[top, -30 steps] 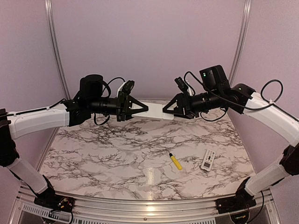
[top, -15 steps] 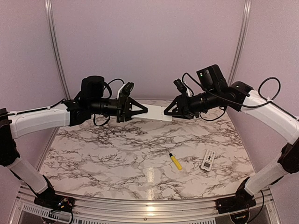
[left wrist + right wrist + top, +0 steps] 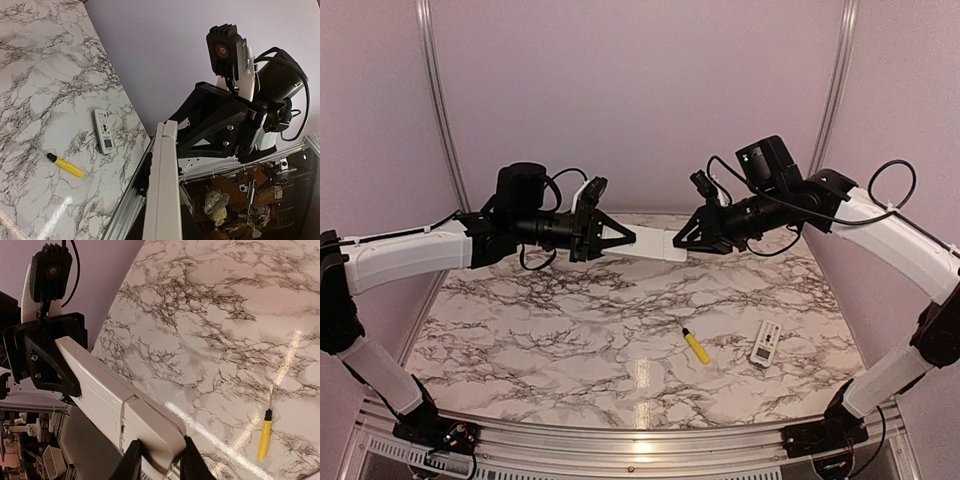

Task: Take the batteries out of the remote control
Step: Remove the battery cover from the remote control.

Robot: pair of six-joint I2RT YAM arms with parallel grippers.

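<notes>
Top: my left fingers point(image 3: 623, 238) and right fingers point(image 3: 682, 240) are each clamped on one end of the long white plastic remote control point(image 3: 655, 246), midair. Left wrist: batteries not visible, likely inside it. Right wrist: hold left firm, slide end cover point(image 3: 150, 429) off lengthwise.

A robotics lab test cell is indicated: a marble-patterned table point(image 3: 520, 340) is enclosed by plain lilac panels point(image 3: 640, 90) set in aluminium posts point(image 3: 438, 110). A left arm point(image 3: 410, 255) and a right arm point(image 3: 895, 240) are bolted at its near edge, and loose cables and clutter point(image 3: 225, 200) are seen below the table's edge
</notes>
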